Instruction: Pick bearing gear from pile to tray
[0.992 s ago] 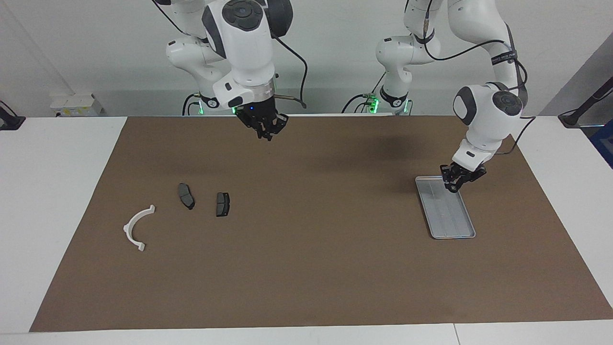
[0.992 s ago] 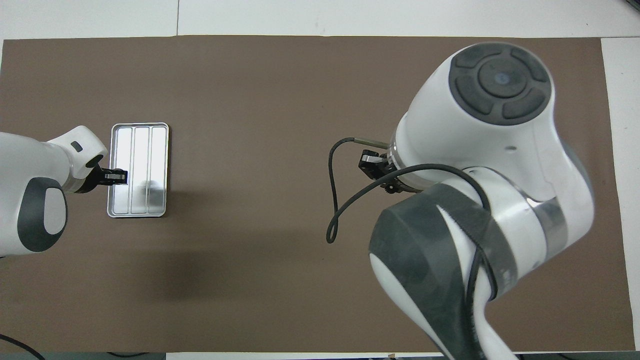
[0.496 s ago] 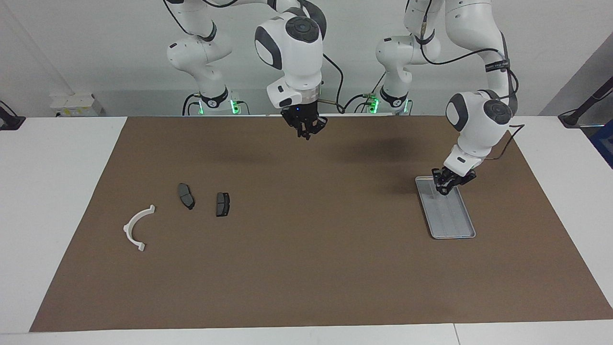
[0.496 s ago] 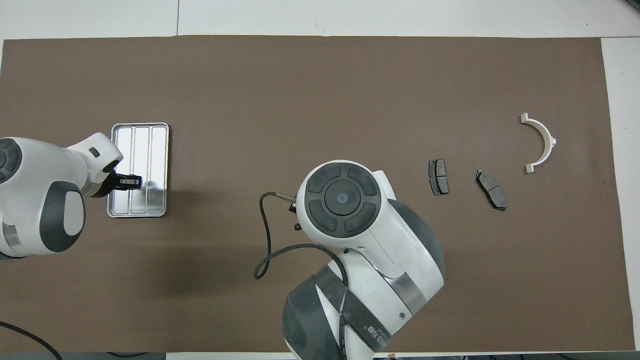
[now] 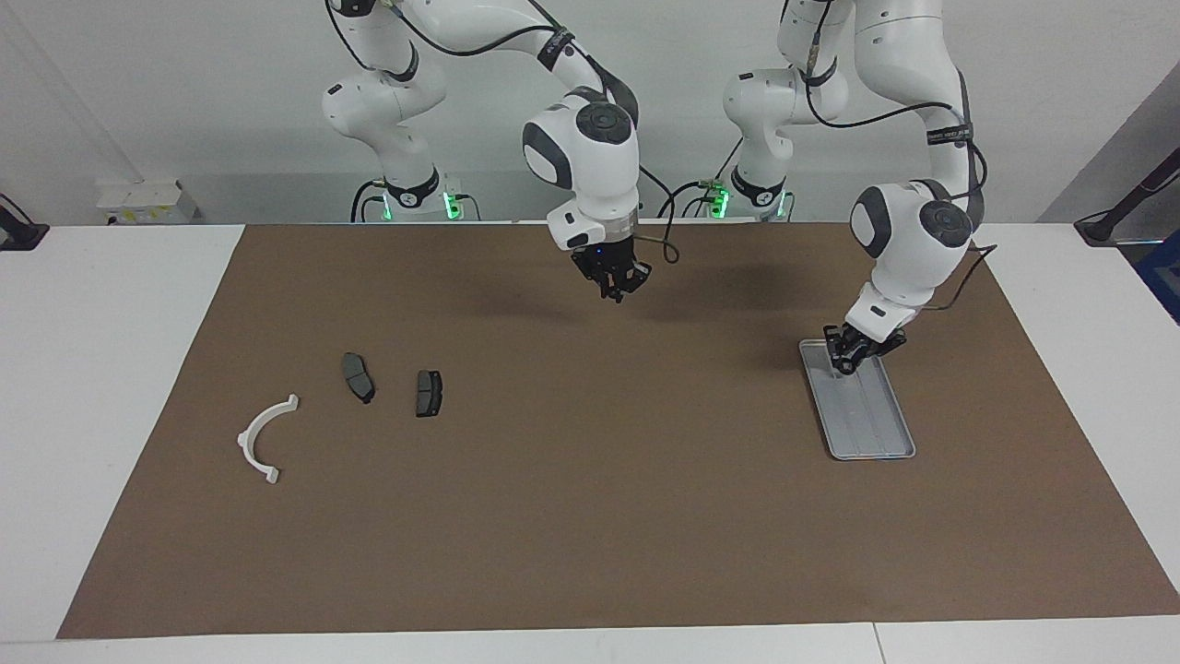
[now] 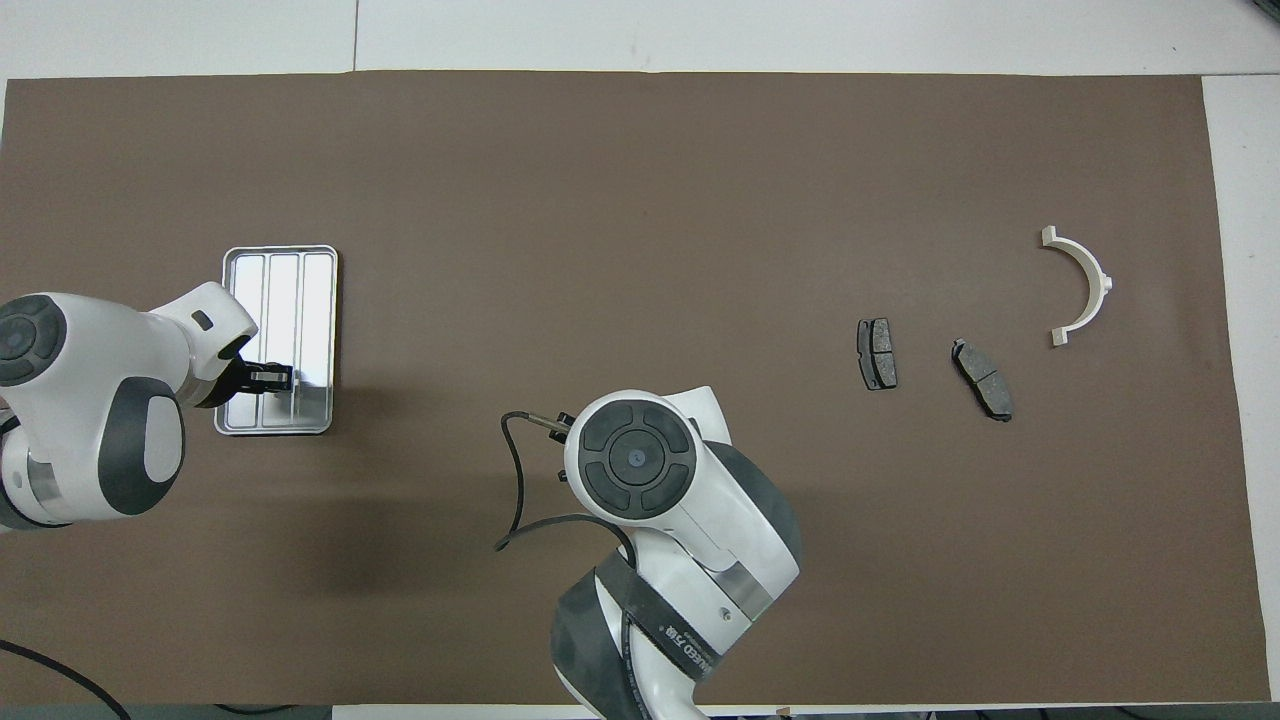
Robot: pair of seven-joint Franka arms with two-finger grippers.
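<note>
The silver tray (image 5: 867,420) lies on the brown mat toward the left arm's end; it also shows in the overhead view (image 6: 285,290). My left gripper (image 5: 843,361) hangs low over the tray's end nearer the robots, seen from above (image 6: 276,377). The pile lies toward the right arm's end: a white half-ring bracket (image 5: 263,438) (image 6: 1082,285) and two dark brake-pad plates (image 5: 358,376) (image 5: 429,393), also in the overhead view (image 6: 877,353) (image 6: 983,378). My right gripper (image 5: 616,284) is up over the mat's middle near the robots, away from the pile. No small black round piece shows.
The brown mat (image 5: 590,498) covers most of the white table. The right arm's wrist and cable (image 6: 640,470) cover part of the mat's middle in the overhead view.
The right arm has swung from over the pile's end toward the middle of the table and come lower. The left gripper has shifted a little across the tray's near end.
</note>
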